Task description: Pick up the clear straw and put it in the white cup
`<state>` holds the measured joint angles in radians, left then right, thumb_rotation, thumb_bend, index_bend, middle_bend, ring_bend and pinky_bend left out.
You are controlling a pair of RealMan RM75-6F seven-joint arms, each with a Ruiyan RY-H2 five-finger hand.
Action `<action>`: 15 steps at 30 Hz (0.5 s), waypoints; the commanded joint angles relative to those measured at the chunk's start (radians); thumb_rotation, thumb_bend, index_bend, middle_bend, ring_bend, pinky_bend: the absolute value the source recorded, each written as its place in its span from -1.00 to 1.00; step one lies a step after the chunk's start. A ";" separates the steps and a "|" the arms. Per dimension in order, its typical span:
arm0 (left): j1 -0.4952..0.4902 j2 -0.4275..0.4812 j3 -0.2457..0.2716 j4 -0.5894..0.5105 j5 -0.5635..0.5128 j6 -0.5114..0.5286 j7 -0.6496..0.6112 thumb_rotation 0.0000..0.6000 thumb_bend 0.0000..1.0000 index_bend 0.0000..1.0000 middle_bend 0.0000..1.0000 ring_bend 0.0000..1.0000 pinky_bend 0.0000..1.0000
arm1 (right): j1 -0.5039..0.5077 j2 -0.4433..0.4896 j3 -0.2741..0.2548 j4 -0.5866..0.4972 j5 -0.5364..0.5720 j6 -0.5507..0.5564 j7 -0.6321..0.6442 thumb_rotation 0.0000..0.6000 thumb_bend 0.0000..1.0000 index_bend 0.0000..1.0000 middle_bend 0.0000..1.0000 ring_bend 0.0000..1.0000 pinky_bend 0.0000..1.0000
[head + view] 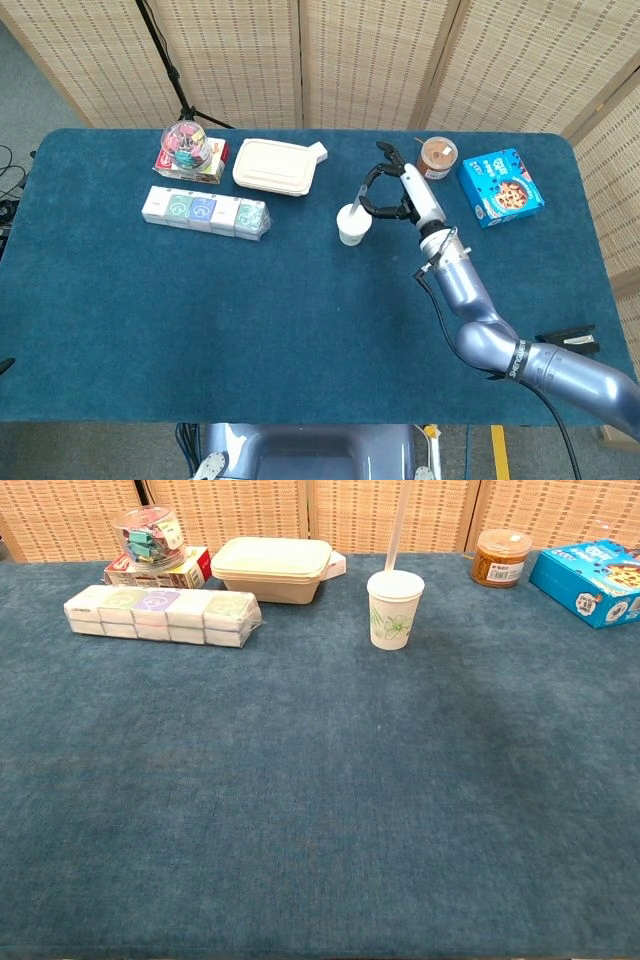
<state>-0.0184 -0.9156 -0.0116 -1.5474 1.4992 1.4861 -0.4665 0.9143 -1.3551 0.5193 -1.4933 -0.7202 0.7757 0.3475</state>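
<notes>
Cup (395, 608) mid-table, just R of the lunch box (272, 569). Straw (399, 528) stands w/ lower end in the cup, tilted. R hand (400, 190) above cup, fingertips (366, 190) pinching straw's top.

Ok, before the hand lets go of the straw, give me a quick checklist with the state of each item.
1. Right hand holds the clear straw: ok.
2. Straw's lower end inside the white cup: ok, it passes the rim in the chest view.
3. Straw touching the cup's bottom: cannot tell.
4. Cup upright on the table: ok.
5. Cup apart from the beige container and brown jar: ok.
6. Left hand out of the way: ok, only a fingertip shows at the left edge of the head view.
</notes>
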 commanded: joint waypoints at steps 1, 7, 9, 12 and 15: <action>0.000 0.000 0.000 0.000 0.000 0.000 0.000 1.00 -0.93 -1.00 -1.00 -1.00 -1.00 | 0.000 0.000 0.000 0.005 -0.006 -0.004 -0.001 1.00 -0.08 0.15 -0.90 -1.00 -1.00; -0.001 -0.001 -0.001 0.000 -0.001 -0.002 0.003 1.00 -0.93 -1.00 -1.00 -1.00 -1.00 | -0.003 0.003 0.002 0.014 -0.015 -0.010 -0.001 1.00 -0.08 0.15 -0.90 -1.00 -1.00; 0.000 -0.001 0.000 -0.001 0.000 0.000 0.004 1.00 -0.93 -1.00 -1.00 -1.00 -1.00 | -0.005 0.002 0.000 0.017 -0.015 -0.013 -0.001 1.00 -0.08 0.15 -0.90 -1.00 -1.00; 0.003 -0.001 0.001 -0.001 0.004 0.004 0.003 1.00 -0.93 -1.00 -1.00 -1.00 -1.00 | -0.009 -0.007 -0.012 0.031 -0.020 -0.015 -0.004 1.00 -0.08 0.15 -0.90 -1.00 -1.00; 0.005 -0.002 0.001 0.003 0.002 0.005 -0.001 1.00 -0.93 -1.00 -1.00 -1.00 -1.00 | -0.013 -0.036 -0.026 0.064 -0.039 -0.011 0.002 1.00 -0.08 0.15 -0.90 -1.00 -1.00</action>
<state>-0.0139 -0.9173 -0.0103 -1.5445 1.5017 1.4908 -0.4676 0.9036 -1.3792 0.4989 -1.4419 -0.7489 0.7629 0.3463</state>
